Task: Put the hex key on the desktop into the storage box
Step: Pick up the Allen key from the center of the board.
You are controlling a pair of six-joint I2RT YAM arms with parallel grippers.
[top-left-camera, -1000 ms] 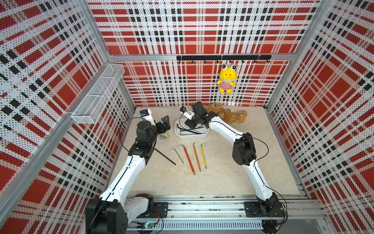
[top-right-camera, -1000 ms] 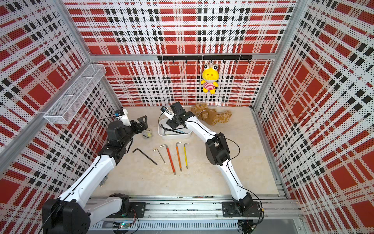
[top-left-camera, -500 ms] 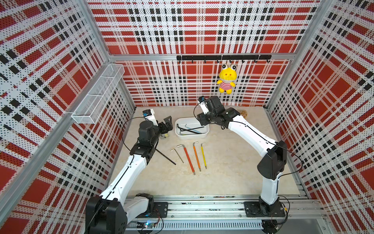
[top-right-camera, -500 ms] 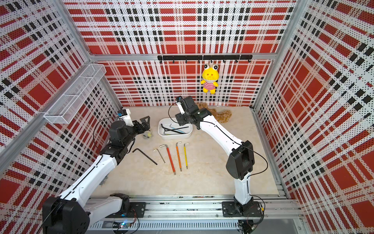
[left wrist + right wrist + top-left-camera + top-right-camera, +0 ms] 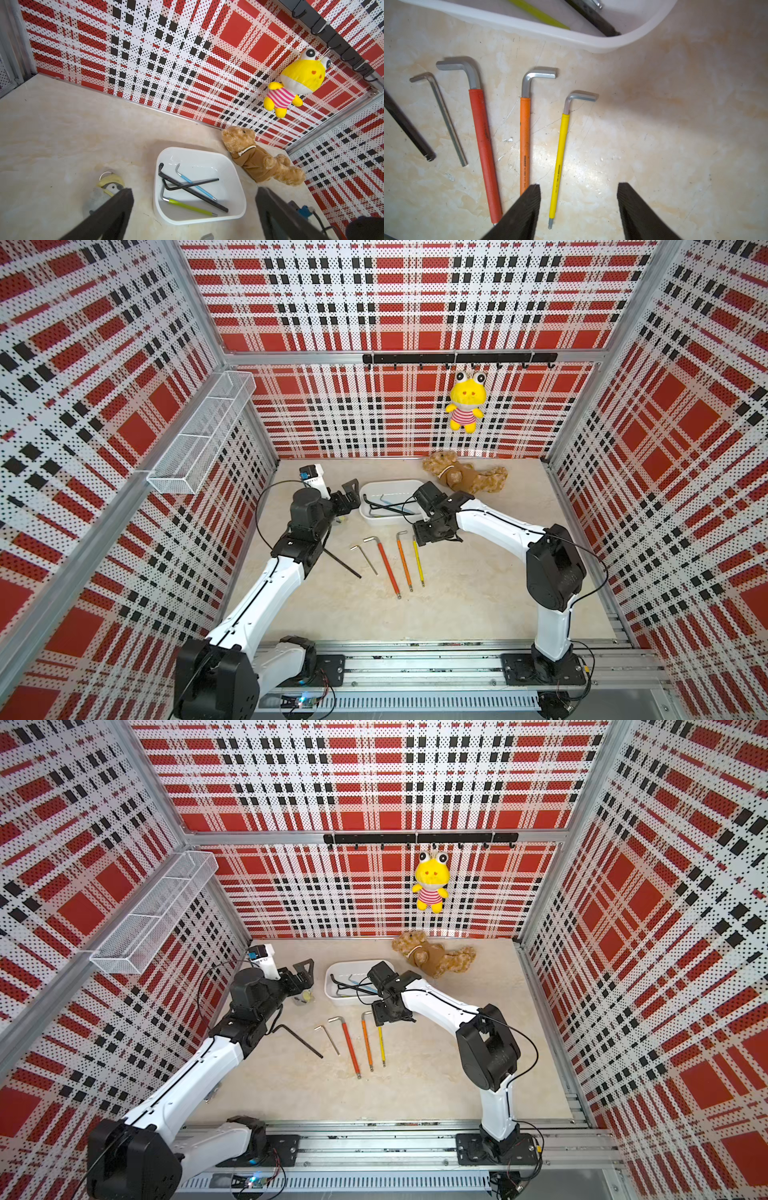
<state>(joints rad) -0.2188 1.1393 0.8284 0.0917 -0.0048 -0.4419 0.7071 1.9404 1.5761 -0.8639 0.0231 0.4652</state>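
Hanging over the cream-beige marbled desktop, the right gripper spreads its black ribbed jaws, empty, above the yellow-sleeved steel hex key. That key lies flat beside the orange-sleeved key and red-sleeved key, just outside the shallow white plastic storage box. The left gripper is likewise released, facing the box.

Right wrist view: storage box and black hex key cut off by frame edges, orange hex key tip hidden behind a right gripper jaw. In both top views that gripper covers yellow hex key bend. Left wrist view: small yellow-grey item half behind a left gripper jaw, blurry, can't tell what it is
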